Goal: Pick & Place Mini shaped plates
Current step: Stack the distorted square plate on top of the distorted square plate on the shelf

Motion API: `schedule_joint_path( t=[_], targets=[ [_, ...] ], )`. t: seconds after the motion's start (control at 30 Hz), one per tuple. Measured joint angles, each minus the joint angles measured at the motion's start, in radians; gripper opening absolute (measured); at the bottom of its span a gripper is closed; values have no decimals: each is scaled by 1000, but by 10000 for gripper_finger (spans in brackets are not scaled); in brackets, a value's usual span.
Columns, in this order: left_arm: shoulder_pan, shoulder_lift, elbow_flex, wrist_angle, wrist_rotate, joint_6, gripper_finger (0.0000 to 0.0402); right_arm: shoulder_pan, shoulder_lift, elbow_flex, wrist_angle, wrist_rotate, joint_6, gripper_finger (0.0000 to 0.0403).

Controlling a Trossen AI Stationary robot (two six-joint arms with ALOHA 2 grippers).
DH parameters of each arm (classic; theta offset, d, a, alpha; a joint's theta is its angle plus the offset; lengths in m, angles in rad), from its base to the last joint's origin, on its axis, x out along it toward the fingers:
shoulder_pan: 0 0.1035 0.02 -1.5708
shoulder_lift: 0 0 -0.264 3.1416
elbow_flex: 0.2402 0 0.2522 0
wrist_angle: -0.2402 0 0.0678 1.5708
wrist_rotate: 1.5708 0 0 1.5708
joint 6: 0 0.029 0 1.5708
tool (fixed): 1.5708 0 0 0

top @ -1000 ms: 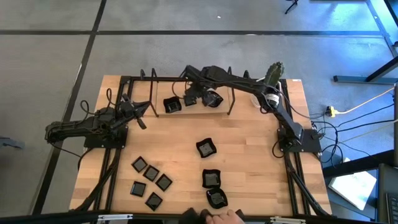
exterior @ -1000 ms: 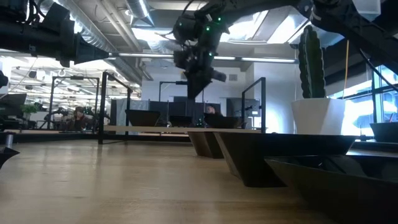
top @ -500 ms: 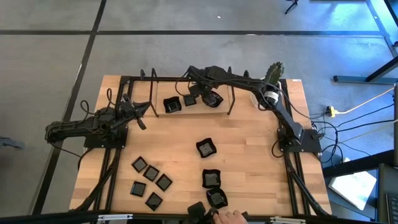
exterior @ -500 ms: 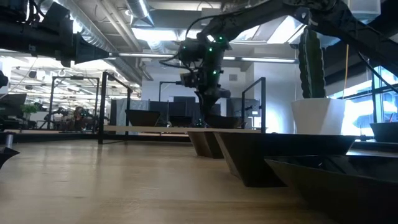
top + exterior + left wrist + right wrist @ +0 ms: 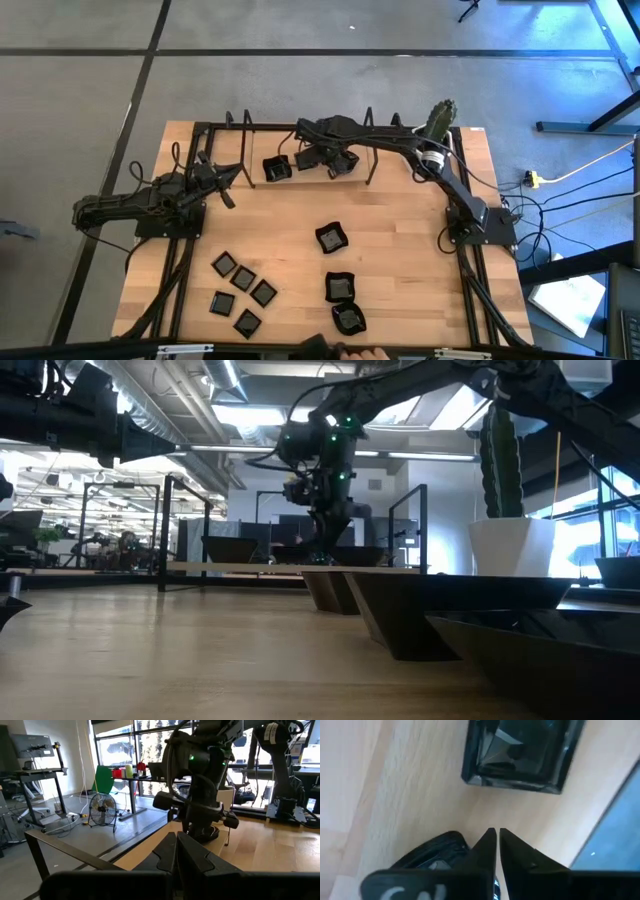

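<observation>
Right tool [image 5: 322, 158], fingers nearly together and holding nothing, hangs over the far table [image 5: 400, 250] edge beside a glossy black raised-rim square plate [image 5: 276, 168], which lies flat, slightly skewed. Left tool [image 5: 232, 172] rests closed.

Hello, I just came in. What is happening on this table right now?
A two-armed robot is sorting small black plates. The right gripper is reaching to the far side of the table, its jaws nearly shut and empty, just beside a square plate and a rounded plate lying there. The left gripper waits shut at the left side. More plates lie nearer: five small squares and three wavy-edged ones. A person's hand shows at the near edge.
</observation>
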Motion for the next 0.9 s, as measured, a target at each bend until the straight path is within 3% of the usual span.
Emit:
schedule_joint_path(
  t=[0.2,0.27,0.47,0.67,0.7,0.83,0.9],
  targets=[
    [0,0,0,0,0,0,12,0,0,34,-27,93,33,25],
    [0,0,0,0,0,0,12,2,-14,73,-48,57,60,25],
    [0,0,0,3,-6,-22,9,44,-165,135,-6,-281,144,8],
    [1,0,-14,26,-69,-128,10,174,-360,136,118,-600,335,6],
    [0,1,-20,20,-43,-145,9,209,-388,137,120,-587,371,5],
    [0,4,-40,47,75,-249,6,370,-472,137,74,-269,517,4],
    [0,4,-53,48,170,-275,6,459,-503,136,7,-168,566,4]
  ],
)
